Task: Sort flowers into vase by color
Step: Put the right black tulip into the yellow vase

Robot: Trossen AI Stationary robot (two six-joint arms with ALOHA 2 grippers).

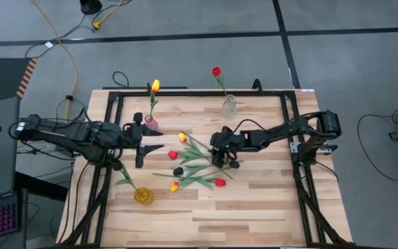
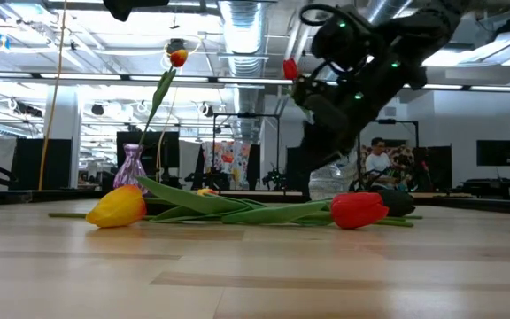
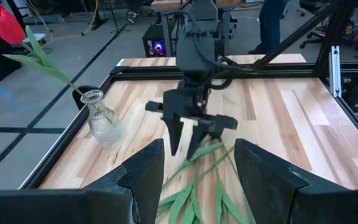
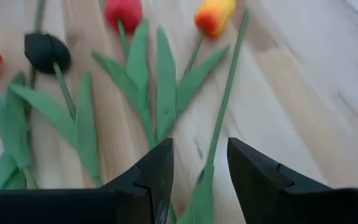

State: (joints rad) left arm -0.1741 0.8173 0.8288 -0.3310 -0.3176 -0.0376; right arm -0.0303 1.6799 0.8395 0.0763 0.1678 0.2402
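Note:
Several loose tulips lie in a pile mid-table: yellow-orange [image 1: 182,137], red [image 1: 173,155], near-black [image 1: 178,171], another yellow-orange [image 1: 174,186] and another red [image 1: 220,182], their green stems crossing. My right gripper [image 1: 221,160] is open and low over the pile's right side. In the right wrist view its fingers [image 4: 199,174] stand on either side of the stem [image 4: 219,118] of a tulip whose head is out of view. My left gripper [image 1: 154,146] is open and waits left of the pile, facing the right gripper [image 3: 188,140].
A pink vase [image 1: 150,123] with a yellow tulip and a clear vase [image 1: 229,106] with a red tulip stand near the far edge. An amber vase [image 1: 142,196] holds a green stem near the left front. A black frame rail [image 1: 292,131] borders the table.

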